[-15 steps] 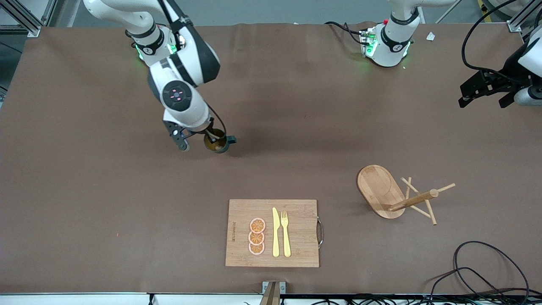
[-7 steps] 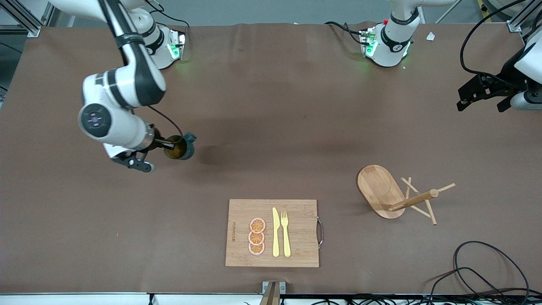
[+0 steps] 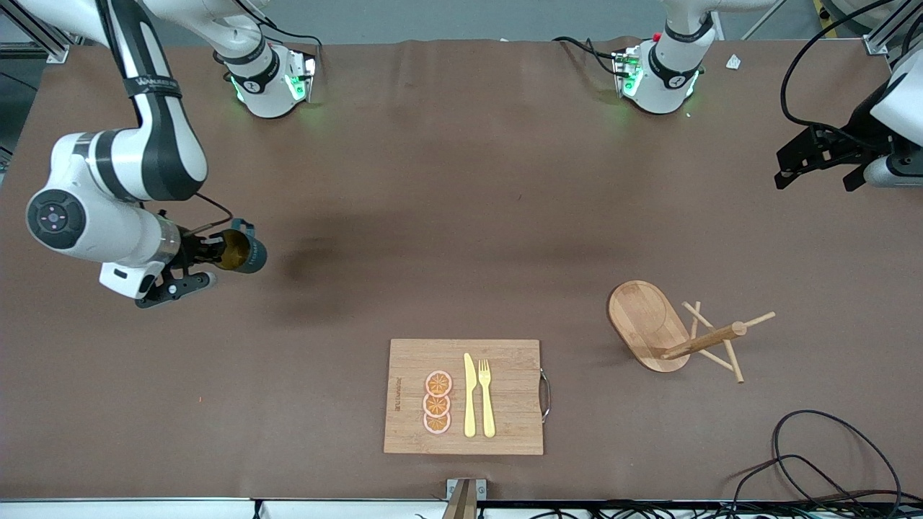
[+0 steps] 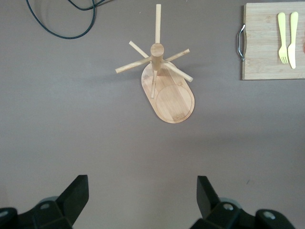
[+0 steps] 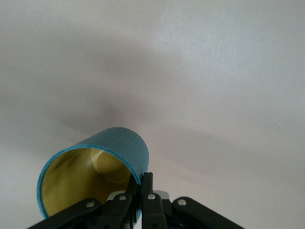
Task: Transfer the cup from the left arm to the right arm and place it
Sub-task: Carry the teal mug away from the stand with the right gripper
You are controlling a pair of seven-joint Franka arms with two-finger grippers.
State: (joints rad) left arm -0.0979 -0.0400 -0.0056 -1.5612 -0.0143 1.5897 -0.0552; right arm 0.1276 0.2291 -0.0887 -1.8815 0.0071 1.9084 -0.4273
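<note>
The dark teal cup (image 3: 249, 252) with its yellowish inside hangs roughly upright above the brown table, toward the right arm's end. My right gripper (image 3: 216, 254) is shut on the cup's rim wall. In the right wrist view the fingers (image 5: 148, 183) pinch the rim of the cup (image 5: 121, 143), one inside and one outside. My left gripper (image 3: 815, 155) waits open and empty above the left arm's end of the table; in the left wrist view the left gripper (image 4: 142, 191) shows bare table between its spread fingertips.
A wooden cutting board (image 3: 512, 360) with orange slices, a yellow knife and a fork lies near the front camera's edge. A wooden mug stand (image 3: 645, 317) with pegs stands toward the left arm's end, also under the left wrist as mug stand (image 4: 169, 93). A black cable (image 3: 829, 447) loops near that corner.
The right arm has swung with the cup from the table's middle toward its own end, and the cup has stayed roughly upright. The left gripper barely moved.
</note>
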